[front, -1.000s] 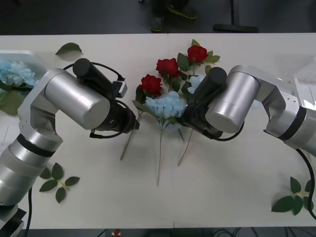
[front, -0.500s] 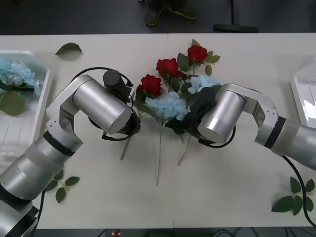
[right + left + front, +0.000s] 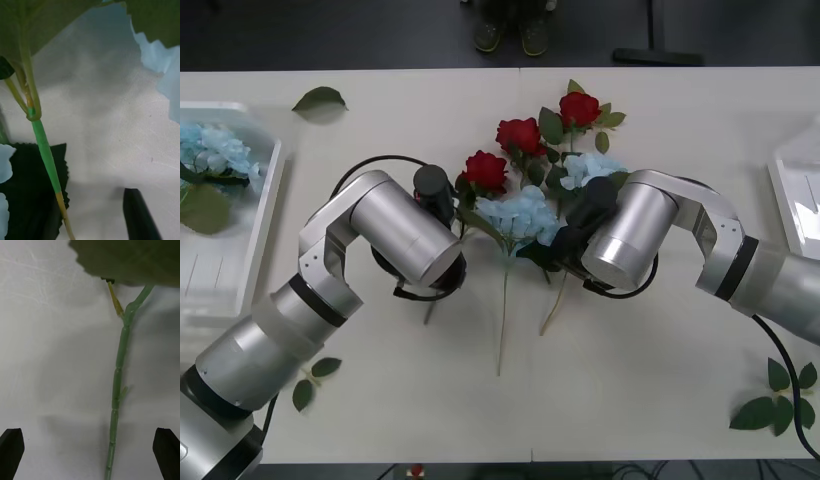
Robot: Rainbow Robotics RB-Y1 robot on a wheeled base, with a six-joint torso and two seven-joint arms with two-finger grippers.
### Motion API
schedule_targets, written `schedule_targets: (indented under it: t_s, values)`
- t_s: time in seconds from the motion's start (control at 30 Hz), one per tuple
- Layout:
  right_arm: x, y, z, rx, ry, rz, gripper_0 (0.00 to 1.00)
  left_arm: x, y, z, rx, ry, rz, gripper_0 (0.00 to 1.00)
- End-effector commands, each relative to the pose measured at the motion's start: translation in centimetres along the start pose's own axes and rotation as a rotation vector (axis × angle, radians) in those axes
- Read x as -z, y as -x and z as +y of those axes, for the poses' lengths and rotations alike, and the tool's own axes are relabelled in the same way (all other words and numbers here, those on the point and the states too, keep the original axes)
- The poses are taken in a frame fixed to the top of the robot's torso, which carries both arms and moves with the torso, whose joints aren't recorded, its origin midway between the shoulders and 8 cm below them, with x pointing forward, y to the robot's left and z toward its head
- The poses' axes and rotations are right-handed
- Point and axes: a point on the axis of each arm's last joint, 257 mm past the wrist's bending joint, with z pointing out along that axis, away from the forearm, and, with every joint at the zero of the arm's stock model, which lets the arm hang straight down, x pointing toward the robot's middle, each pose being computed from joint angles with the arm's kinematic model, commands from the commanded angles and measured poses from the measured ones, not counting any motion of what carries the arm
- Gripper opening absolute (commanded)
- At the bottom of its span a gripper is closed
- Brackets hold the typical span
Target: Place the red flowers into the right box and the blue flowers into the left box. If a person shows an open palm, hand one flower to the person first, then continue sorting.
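Note:
Three red flowers (image 3: 485,170) (image 3: 518,133) (image 3: 579,107) and two blue flowers (image 3: 520,212) (image 3: 585,168) lie bunched at the table's middle, stems toward me. My left arm (image 3: 395,235) is bent low over the nearest rose's stem. In the left wrist view that stem (image 3: 117,390) runs between the fingers of my open left gripper (image 3: 89,435), touching neither. My right arm (image 3: 625,235) reaches down into the blue cluster; its wrist view shows a green stem (image 3: 45,150) apart from one black finger (image 3: 140,213). The left box (image 3: 265,200) holds a blue flower (image 3: 210,150). An edge of the right box (image 3: 792,195) shows.
Loose leaf sprigs lie at the far left (image 3: 320,97), near left (image 3: 295,365) and near right (image 3: 780,400). Large green leaves (image 3: 37,22) hang close over both wrist cameras. Bare white table (image 3: 630,380) stretches in front of the stems.
My left arm has swung right and down onto the nearest rose's stem. My right arm dropped lower among the blue flowers a second ago and has since held still.

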Motion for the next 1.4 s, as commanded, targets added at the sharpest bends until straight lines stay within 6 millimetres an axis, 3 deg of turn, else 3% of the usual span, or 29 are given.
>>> schedule_targets:
  t_s: [0.03,0.6,0.77,1.03,1.07,1.13,1.3,1.4]
  values:
    - [0.5,0.7,0.4,0.069,0.010,-0.011,0.00,0.7,1.7,0.1,-0.023,0.019,-0.031,1.00]
    - [0.8,2.2,-0.6,0.109,-0.006,-0.041,0.00,-0.1,0.4,0.2,-0.053,0.043,0.000,1.00]
    - [3.0,4.4,-1.2,0.140,0.005,-0.065,0.00,-0.2,0.1,0.2,-0.058,0.048,0.009,1.00]
    - [9.9,6.8,-3.3,0.287,-0.007,-0.017,0.00,-0.5,-0.2,0.1,-0.063,0.050,0.013,1.00]
    - [10.7,7.0,-3.5,0.300,-0.008,-0.013,0.00,-0.7,-0.3,-0.1,-0.066,0.049,0.014,0.98]
    - [12.6,7.4,-3.8,0.331,0.000,-0.004,0.00,-1.0,-0.4,-0.2,-0.071,0.048,0.012,0.84]
    - [15.5,7.9,-4.2,0.365,0.022,0.018,0.00,-1.0,-0.4,-0.2,-0.071,0.048,0.012,0.75]
    - [16.5,8.3,-4.5,0.379,0.029,0.028,0.00,-1.0,-0.4,-0.2,-0.071,0.048,0.012,0.53]
